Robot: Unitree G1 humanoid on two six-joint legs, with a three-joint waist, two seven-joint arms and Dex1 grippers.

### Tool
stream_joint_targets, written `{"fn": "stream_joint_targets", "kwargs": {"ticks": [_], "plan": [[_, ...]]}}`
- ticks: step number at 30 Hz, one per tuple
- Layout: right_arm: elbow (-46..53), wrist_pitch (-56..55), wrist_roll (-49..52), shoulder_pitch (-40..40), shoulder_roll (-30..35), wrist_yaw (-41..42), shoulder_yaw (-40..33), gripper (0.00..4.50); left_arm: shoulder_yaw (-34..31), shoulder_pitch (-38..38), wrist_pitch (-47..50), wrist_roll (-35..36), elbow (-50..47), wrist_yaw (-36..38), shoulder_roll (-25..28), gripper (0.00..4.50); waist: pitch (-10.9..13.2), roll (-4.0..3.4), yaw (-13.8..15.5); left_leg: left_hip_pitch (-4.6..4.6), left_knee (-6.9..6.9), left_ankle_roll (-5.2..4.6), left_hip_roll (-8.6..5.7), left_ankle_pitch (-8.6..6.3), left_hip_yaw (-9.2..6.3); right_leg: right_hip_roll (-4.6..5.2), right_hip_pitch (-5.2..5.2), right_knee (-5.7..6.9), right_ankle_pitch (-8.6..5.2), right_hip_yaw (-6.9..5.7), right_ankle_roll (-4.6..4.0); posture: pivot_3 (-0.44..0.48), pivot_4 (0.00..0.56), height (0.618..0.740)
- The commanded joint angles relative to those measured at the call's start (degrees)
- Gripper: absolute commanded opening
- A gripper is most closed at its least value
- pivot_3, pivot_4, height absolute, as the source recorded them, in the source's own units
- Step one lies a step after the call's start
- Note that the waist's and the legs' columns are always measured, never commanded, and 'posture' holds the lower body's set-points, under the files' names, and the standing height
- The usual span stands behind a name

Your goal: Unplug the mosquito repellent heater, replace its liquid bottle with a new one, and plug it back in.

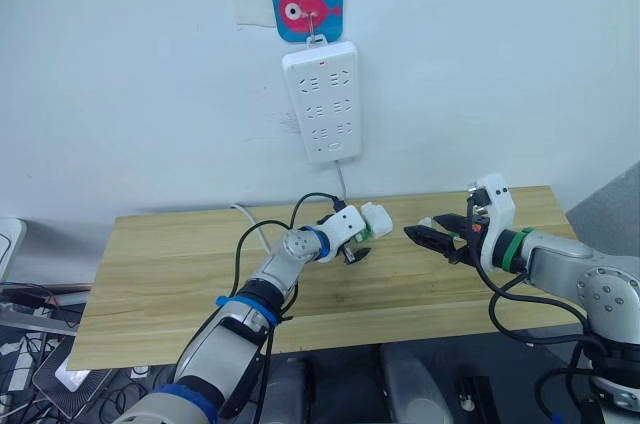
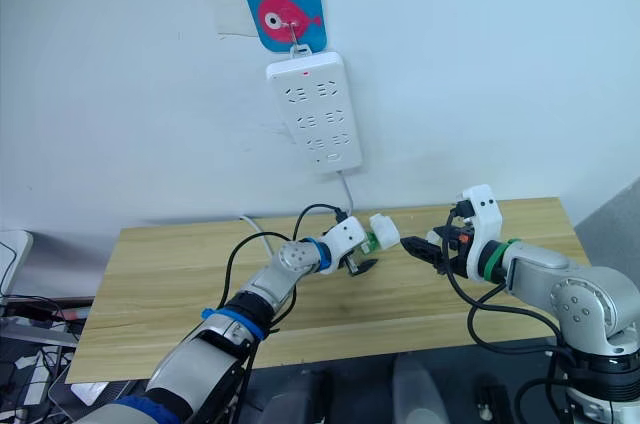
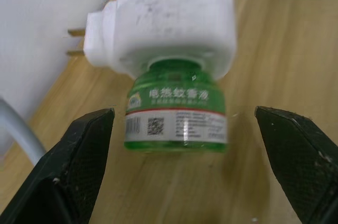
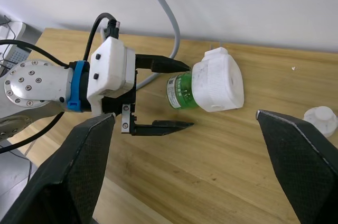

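The heater point(image 4: 219, 86) is seen lying on its side on the desk point(image 1: 180, 284), unplugged, prongs toward the wall, well below the power strip point(image 1: 322, 101). A green bottle point(image 3: 177, 118) is screwed into it. The left claw point(image 4: 161, 94) is spread wide around the bottle, neither finger touching it, nothing gripped. The right claw point(image 1: 432, 235) is also open and empty, held well above the desk to the right of the heater. A white cap point(image 4: 321, 120) is lying near. Risk is judged here: if the bottle is twisted with the heater unheld, the whole unit may be spun or pushed along the desk. Liquid could be spilled once the bottle is freed tilted.
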State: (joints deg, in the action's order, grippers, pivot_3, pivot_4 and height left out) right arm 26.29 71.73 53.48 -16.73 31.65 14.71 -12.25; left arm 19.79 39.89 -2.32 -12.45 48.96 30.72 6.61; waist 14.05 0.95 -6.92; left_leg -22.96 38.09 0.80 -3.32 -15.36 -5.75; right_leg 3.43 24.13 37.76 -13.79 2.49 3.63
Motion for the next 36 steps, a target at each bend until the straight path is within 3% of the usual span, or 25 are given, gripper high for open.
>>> {"fn": "stream_joint_targets", "kwargs": {"ticks": [1,4,10,17,23,27,36], "plan": [[2.4,-0.07,1.5,0.17,-0.61,-0.46,-1.51,4.5,-0.57,1.31,-1.36,-0.2,1.42,-1.12,-1.05,4.49,0.0,0.0,-0.11,0.0,0.0,0.0,0.0,0.0,-0.01,0.0,0.0,0.0,-0.01,0.0,0.01,-0.267,0.27,0.74],[1.98,0.43,1.9,-0.04,-1.91,-1.51,-1.92,4.5,-0.38,1.46,-1.71,-0.22,3.11,-0.7,-1.53,3.92,0.0,0.0,-0.18,0.0,0.0,0.0,-0.01,0.0,0.0,0.0,0.0,-0.01,-0.02,0.01,0.03,-0.264,0.269,0.74],[1.89,1.1,2.82,0.32,-2.91,-2.82,-2.67,4.5,-0.81,0.54,-1.73,0.28,2.08,0.49,-1.04,2.24,0.01,0.01,-0.23,0.0,0.0,0.0,-0.01,0.0,-0.01,0.0,0.0,0.0,-0.02,0.01,0.03,-0.261,0.269,0.74],[3.01,-1.27,5.04,4.18,-8.69,-6.72,-6.58,4.5,-4.78,-5.39,-5.83,6.62,-10.09,3.83,-0.58,2.24,0.01,0.01,-0.48,-0.01,-0.04,0.0,0.02,0.0,-0.04,0.01,0.03,0.0,-0.02,0.01,0.04,-0.251,0.262,0.74],[3.77,-7.94,19.01,6.07,-19.95,-18.79,-15.19,4.5,-9.19,-14.95,-4.92,16.92,-29.93,7.8,-0.78,2.24,-0.01,-0.02,-0.65,-0.01,-0.04,0.01,-0.01,0.0,-0.05,0.27,0.04,0.01,-0.02,0.06,0.03,-0.251,0.259,0.74],[6.34,-10.19,22.52,5.87,-19.76,-20.2,-11.16,4.5,-9.52,-17.61,-3.59,19.92,-37.61,8.09,-1.2,2.24,-0.03,-0.05,-0.9,-0.01,-0.06,0.01,-0.02,-0.01,-0.02,0.09,0.03,-0.04,-0.03,0.05,0.04,-0.265,0.247,0.74],[5.2,-15.82,18.87,3.31,-18.39,-19.6,-3.1,4.5,-8.38,-18.28,0.84,22.68,-43.36,9.07,-1.79,2.24,-0.04,-0.07,-1.08,0.0,-0.04,0.0,-0.02,-0.01,-0.01,-0.01,0.0,-0.02,-0.04,0.06,0.06,-0.248,0.231,0.74]]}}
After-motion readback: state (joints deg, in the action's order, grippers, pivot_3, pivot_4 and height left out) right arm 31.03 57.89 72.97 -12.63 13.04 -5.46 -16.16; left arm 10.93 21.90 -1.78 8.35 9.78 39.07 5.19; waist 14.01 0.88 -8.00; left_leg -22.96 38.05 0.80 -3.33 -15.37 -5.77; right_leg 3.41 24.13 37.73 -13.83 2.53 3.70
